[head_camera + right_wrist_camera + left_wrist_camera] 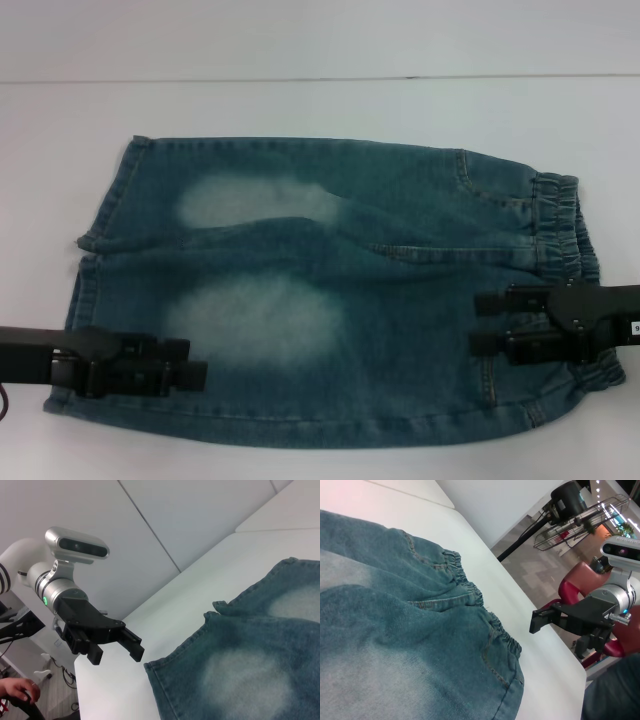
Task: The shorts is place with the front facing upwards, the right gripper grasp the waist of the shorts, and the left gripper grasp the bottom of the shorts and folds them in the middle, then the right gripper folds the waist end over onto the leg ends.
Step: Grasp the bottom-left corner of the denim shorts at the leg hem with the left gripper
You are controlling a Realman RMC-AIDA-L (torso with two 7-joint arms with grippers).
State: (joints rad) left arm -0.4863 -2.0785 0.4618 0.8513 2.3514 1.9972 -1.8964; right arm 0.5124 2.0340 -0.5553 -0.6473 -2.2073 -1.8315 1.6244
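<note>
The left claw [190,363] hovered over the near-left corner of the shorts [330,290], above the hem of the nearer leg, its two black fingers parted with nothing between them. Seen from the right wrist camera, that left claw [120,652] hung just off the corner of the denim, above the white worktop [165,615], its fingers spread and clear of the cloth, with a green light showing on its silver wrist.

The shorts lay flat on the worktop [320,110], front up and unfolded. The leg ends [95,245] pointed to the robot's left, with a small notch marking the gap between the two hems. Two pale faded patches [255,320] sat on the legs, one on each, near those hems.

Farther right, curved pocket seams led to the waist [565,225], a puckered elastic band forming the right end of the garment.

The right claw [480,322] reached in from the right edge over the near part of the waist end, its two fingers apart, one above the other in the head view, holding nothing. From the left wrist camera the right claw [540,621] stood above bare worktop just beside the ruffled waist [470,587], not touching it.
</note>
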